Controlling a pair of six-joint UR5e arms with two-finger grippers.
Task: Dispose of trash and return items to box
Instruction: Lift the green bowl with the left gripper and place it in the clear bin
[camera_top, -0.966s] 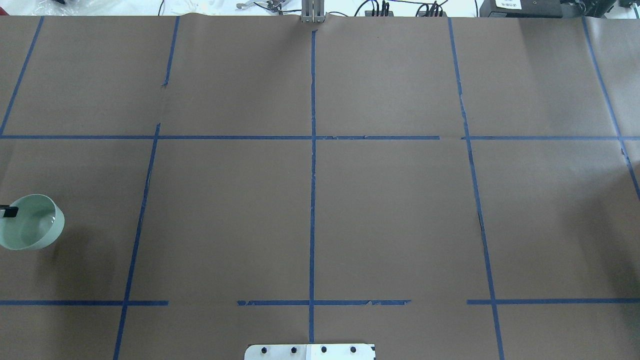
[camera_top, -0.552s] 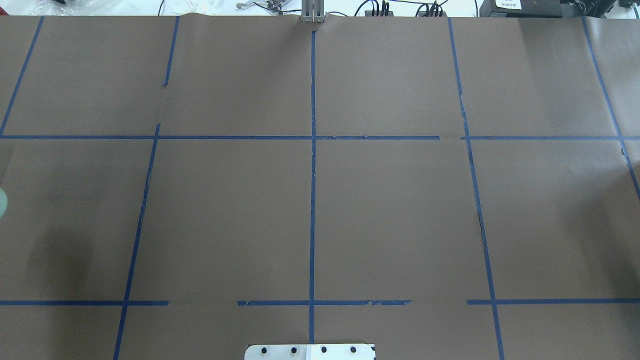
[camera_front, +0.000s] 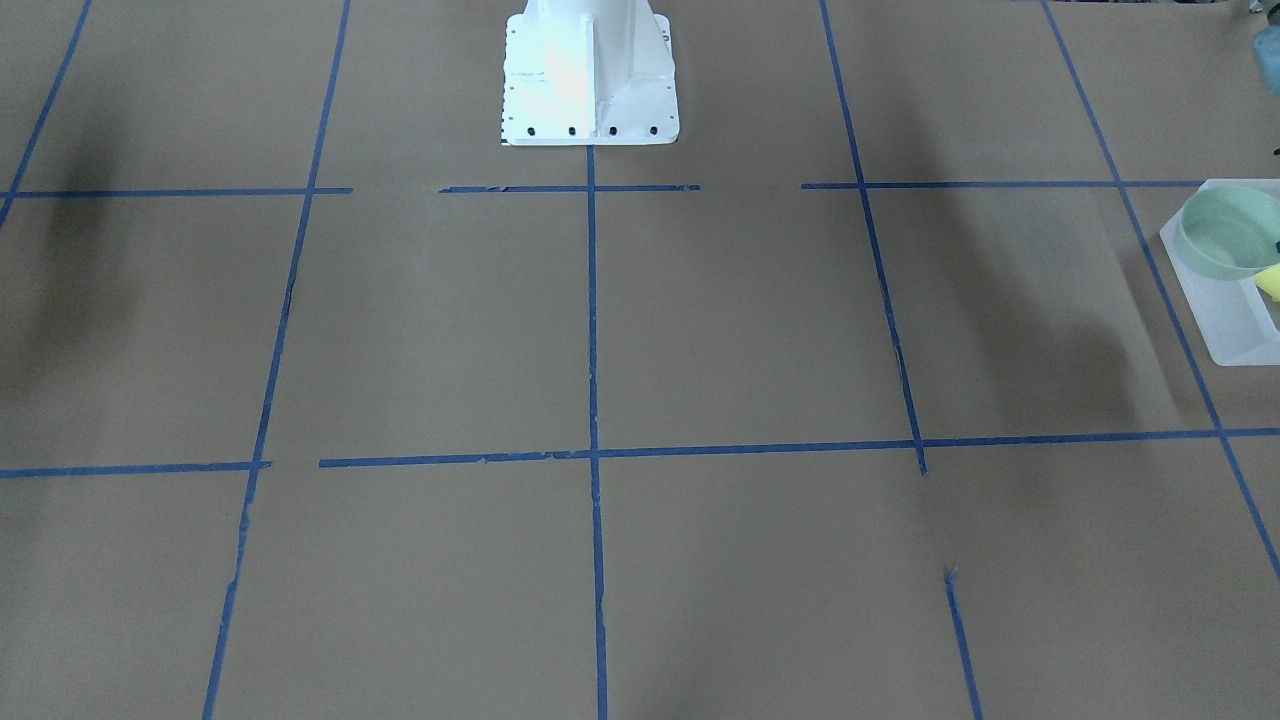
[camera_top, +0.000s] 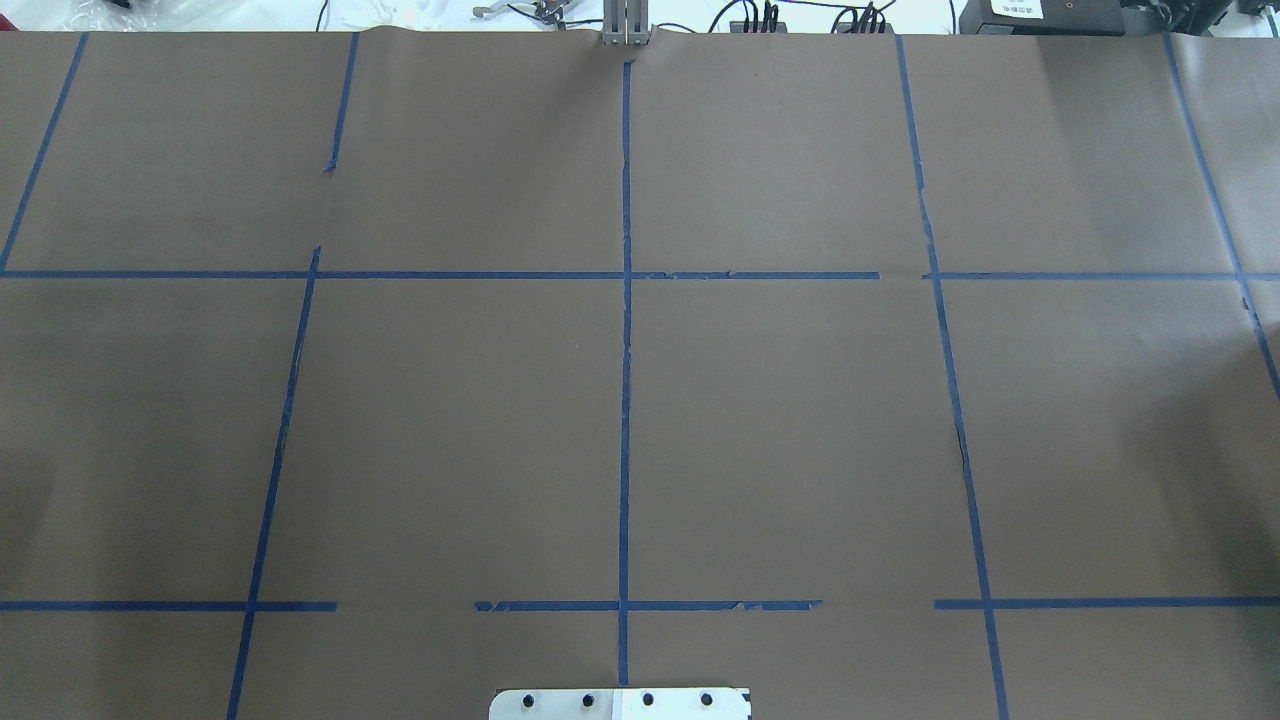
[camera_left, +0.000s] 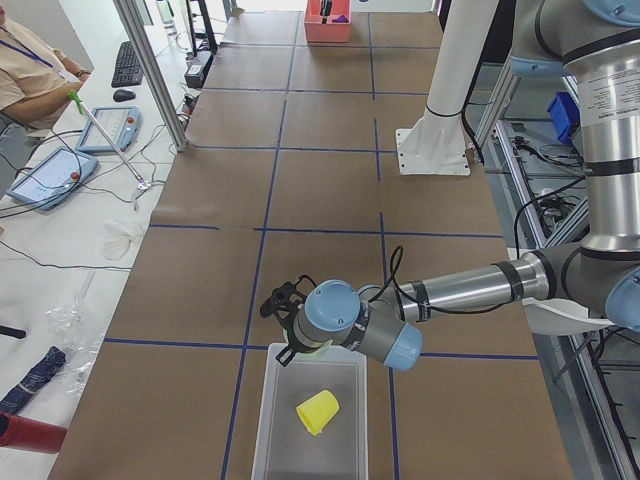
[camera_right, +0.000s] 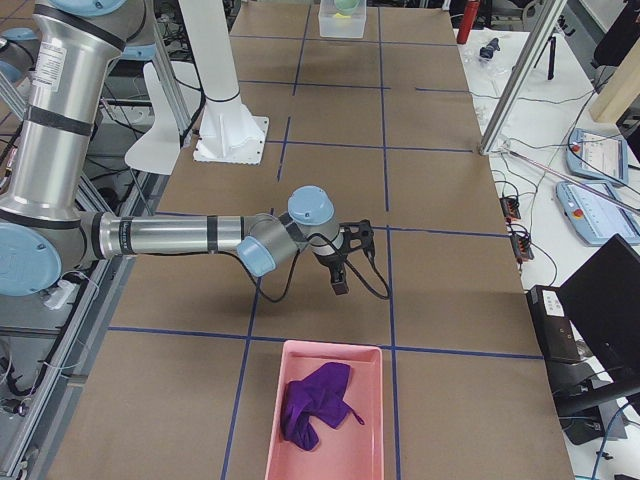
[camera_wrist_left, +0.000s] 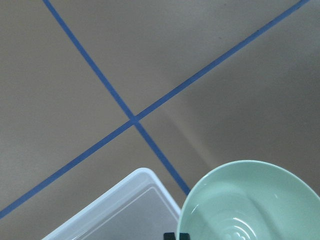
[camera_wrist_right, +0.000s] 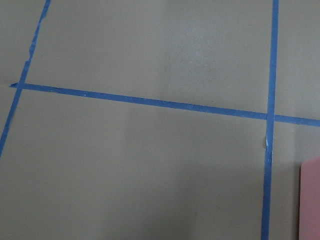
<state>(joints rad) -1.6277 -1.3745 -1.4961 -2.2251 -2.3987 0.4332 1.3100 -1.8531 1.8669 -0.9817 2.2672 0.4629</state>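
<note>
Bowl pinched over the box, cup lying inside it.

The left gripper (camera_wrist_left: 176, 235) is clamped on the rim of the mint-green bowl (camera_wrist_left: 250, 210) and holds it over the corner of the box (camera_left: 340, 450) that faces the robot base (camera_front: 590, 70). The bowl overlaps the box's rim, but whether it touches the wall cannot be told. Inside the box, the yellow cup (camera_left: 318, 412) lies on its side near the middle of the floor, apart from the bowl. Well apart from the box, at the table's opposite end, a pink tray (camera_right: 370, 420) holds a crumpled purple cloth (camera_right: 312, 402). The right gripper (camera_right: 340, 272) hangs over the brown paper just on the box's side of that tray. Its fingers are spread.
</note>
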